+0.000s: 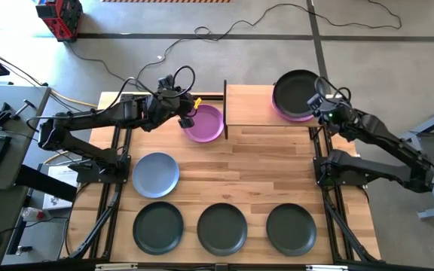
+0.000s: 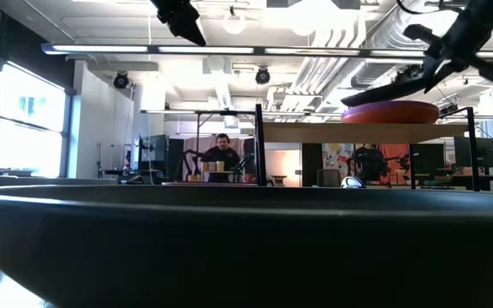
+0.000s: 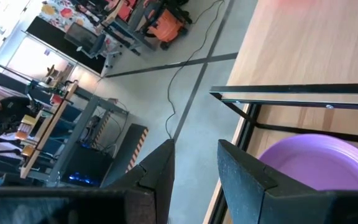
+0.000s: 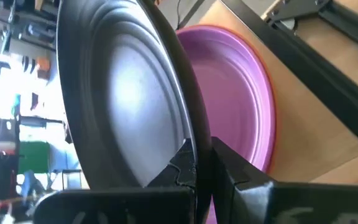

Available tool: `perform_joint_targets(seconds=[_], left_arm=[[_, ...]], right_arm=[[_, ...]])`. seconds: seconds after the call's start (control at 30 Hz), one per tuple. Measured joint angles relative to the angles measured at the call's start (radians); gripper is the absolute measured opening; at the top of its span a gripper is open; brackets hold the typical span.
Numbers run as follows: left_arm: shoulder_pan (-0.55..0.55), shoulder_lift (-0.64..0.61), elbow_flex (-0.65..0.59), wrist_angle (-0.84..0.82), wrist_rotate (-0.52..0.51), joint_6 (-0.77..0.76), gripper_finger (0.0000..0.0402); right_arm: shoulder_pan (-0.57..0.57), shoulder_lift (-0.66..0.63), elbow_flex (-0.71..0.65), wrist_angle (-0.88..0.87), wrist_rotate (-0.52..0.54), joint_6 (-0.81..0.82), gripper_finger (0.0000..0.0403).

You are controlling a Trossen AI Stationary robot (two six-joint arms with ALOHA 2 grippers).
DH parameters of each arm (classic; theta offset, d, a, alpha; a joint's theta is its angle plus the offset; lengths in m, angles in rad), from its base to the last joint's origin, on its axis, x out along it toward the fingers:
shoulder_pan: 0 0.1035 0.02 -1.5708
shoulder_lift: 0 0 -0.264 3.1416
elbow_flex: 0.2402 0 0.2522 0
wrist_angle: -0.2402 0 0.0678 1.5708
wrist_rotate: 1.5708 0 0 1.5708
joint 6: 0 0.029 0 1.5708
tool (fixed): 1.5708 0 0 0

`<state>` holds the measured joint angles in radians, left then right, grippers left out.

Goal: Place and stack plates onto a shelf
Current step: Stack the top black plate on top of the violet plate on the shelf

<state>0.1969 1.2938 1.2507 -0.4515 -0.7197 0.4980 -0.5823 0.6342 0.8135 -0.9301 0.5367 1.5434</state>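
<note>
The shelf (image 1: 255, 105) stands at the table's far edge. On its right half lies a purple plate (image 4: 241, 93), and my right gripper (image 4: 202, 158) is shut on a dark plate (image 1: 296, 89) tilted over it. A second purple plate (image 1: 204, 124) lies flat on the table just left of the shelf. My left gripper (image 3: 194, 168) hangs open over that plate's far-left rim and touches nothing. A pale blue plate (image 1: 155, 174) and three dark plates (image 1: 222, 228) rest flat nearer the front. My right gripper pinches the dark plate's rim (image 4: 188, 134) on the plate's right, near side between its two fingers, coming in from the table's right. The plate is tilted, its gripped side raised (image 2: 392, 90), above the purple plate on the shelf.
The shelf's black rod frame (image 3: 291, 93) stands between the left purple plate and the shelf board. The shelf's left half (image 1: 247, 102) is bare wood. A dark plate (image 2: 229, 248) fills the front of the low view. A person (image 2: 221, 154) sits far behind the table.
</note>
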Motion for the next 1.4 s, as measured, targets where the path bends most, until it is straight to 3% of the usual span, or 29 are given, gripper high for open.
perform_joint_targets(seconds=[0.43, 1.4], left_arm=[[-0.009, 0.000, 0.000, 0.000, 0.001, -0.050, 0.0108], [-0.008, 0.000, 0.000, 0.000, 0.002, -0.050, 0.0108]], right_arm=[[0.000, 0.000, -0.069, 0.055, 0.034, 0.075, 0.0000], [0.000, -0.002, -0.069, 0.005, -0.059, 0.068, 0.0000]])
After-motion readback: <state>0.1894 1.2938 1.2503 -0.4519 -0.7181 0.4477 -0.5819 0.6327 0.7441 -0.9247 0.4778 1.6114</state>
